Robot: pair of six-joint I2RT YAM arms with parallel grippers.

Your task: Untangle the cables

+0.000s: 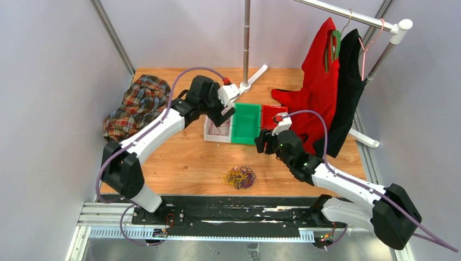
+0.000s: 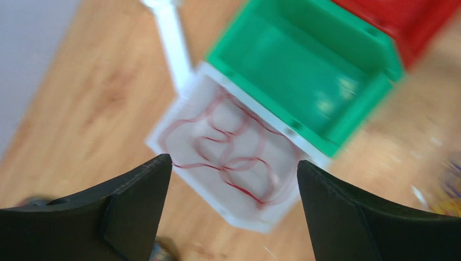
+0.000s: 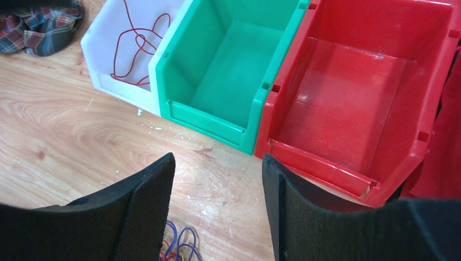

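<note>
Red cable [image 2: 225,155]: one thin strand in loose loops, inside white bin [image 2: 247,220], mid-frame.
Cable bunch [image 1: 240,177]: yellow-purple-red tangle on table [image 1: 185,160], lower centre.
Left gripper [image 2: 234,165]: jaws apart, empty.
Right gripper [image 3: 217,163]: jaws apart, empty.

Robot lab cell: panelled walls [image 1: 43,81], arm rail [image 1: 234,216].

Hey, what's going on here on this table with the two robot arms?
The arms are sorting tangled cables into bins. The left gripper hangs open above the white bin, where one red cable lies loose. The right gripper is open and empty, just in front of the empty green bin and red bin. A tangle of yellow and purple cables lies on the table.
</note>
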